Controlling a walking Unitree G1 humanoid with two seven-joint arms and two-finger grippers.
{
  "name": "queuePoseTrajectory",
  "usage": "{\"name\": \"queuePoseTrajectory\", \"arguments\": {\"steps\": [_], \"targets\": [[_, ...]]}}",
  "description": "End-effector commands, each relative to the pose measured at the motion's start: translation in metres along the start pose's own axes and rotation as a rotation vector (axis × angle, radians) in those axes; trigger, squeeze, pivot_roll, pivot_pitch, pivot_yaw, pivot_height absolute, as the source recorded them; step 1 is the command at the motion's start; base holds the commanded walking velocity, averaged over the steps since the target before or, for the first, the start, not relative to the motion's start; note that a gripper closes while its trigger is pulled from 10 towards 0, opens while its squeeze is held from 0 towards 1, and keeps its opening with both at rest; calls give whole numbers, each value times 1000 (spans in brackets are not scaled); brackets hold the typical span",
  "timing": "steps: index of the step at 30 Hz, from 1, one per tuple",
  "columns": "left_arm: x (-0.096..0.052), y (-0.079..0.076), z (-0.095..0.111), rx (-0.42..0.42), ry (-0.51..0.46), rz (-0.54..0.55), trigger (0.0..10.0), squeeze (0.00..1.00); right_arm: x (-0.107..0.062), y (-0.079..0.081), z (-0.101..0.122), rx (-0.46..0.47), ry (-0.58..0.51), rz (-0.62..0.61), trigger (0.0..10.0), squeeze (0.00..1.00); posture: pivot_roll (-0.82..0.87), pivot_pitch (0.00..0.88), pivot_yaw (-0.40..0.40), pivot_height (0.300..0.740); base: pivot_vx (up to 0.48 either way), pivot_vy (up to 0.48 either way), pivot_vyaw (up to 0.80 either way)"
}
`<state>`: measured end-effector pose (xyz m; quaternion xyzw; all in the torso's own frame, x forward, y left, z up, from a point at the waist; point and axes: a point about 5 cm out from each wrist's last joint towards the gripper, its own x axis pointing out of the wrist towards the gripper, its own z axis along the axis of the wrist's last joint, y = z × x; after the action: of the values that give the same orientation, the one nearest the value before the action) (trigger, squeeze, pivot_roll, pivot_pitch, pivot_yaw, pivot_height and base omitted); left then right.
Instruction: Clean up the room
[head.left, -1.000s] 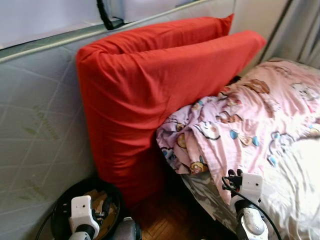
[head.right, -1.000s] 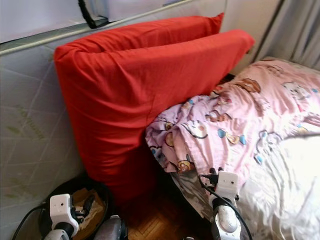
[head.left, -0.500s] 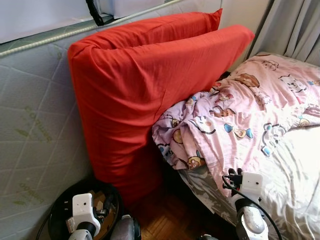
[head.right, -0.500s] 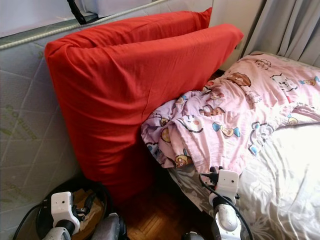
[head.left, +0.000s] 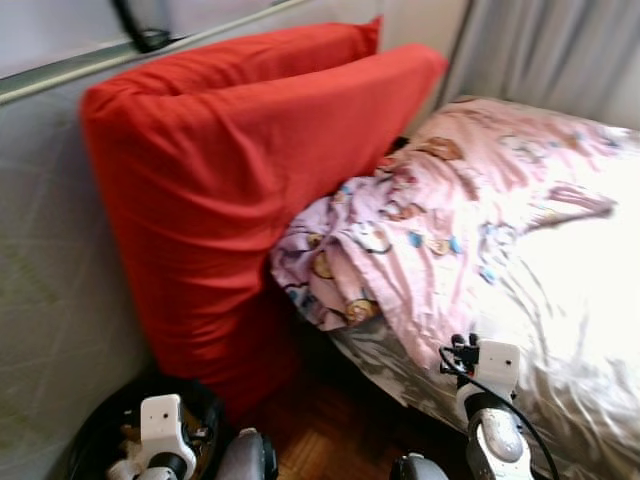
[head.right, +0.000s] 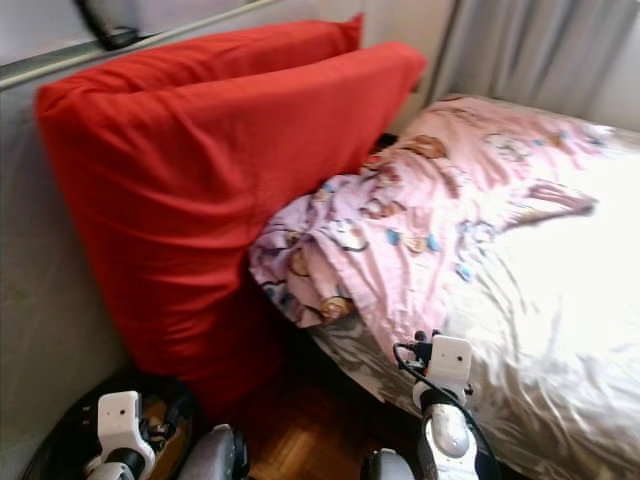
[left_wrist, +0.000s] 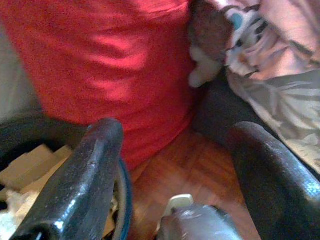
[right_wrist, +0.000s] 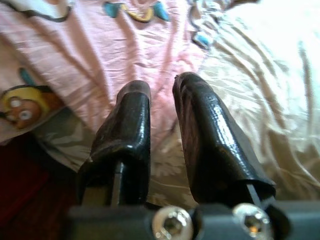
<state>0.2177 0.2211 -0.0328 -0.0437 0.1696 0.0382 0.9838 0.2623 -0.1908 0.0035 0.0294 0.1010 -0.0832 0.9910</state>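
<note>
One big red cushion (head.left: 230, 170), folded double, leans upright against a grey mattress (head.left: 40, 250) on my left. A crumpled pink cartoon-print blanket (head.left: 440, 220) lies on the bed and spills over its near corner beside the cushion. My left gripper (left_wrist: 175, 135) hangs low over the wooden floor (left_wrist: 195, 165) in front of the cushion, its fingers (left_wrist: 90, 165) wide apart and empty. At the bed's near edge my right gripper (right_wrist: 160, 95) is held over the pink blanket (right_wrist: 100, 45), fingers (right_wrist: 205, 135) nearly together with nothing between them.
A black round bin (head.left: 100, 430) with cardboard scraps stands on the floor at my lower left, below the cushion. A shiny pale sheet (head.left: 570, 300) covers the bed to the right. Grey curtains (head.left: 560, 50) hang behind the bed. Dark wooden floor (head.left: 330, 430) shows between bin and bed.
The whole picture has slid left and blurred, so the camera has turned right and more of the bed shows. Both arms keep their low pose.
</note>
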Motion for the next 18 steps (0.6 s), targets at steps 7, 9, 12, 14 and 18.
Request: {"name": "queuePoseTrajectory", "arguments": {"steps": [7, 9, 12, 14, 18], "targets": [[-2, -2, -1, 20, -10, -12, 10000, 0, 1, 5, 0, 3, 6, 21, 10000, 0, -50, 72, -3, 616, 256, 0, 0], [-2, -3, 1, 22, -28, -15, 10000, 0, 1, 5, 0, 4, 7, 24, 10000, 0, -50, 72, -3, 616, 266, 0, 0], [-1, -6, 5, 26, -59, -21, 10000, 0, 1, 5, 0, 5, 7, 27, 10000, 0, -51, 72, -3, 616, 275, 0, 0], [0, -8, 10, 30, -89, -27, 10000, 0, 1, 6, -1, 5, 8, 30, 10000, 0, -51, 73, -2, 616, 285, 0, 0], [1, -10, 13, 33, -111, -30, 10000, 0, 1, 6, -1, 5, 9, 35, 10000, 0, -51, 73, -2, 616, 285, 0, 0]]}}
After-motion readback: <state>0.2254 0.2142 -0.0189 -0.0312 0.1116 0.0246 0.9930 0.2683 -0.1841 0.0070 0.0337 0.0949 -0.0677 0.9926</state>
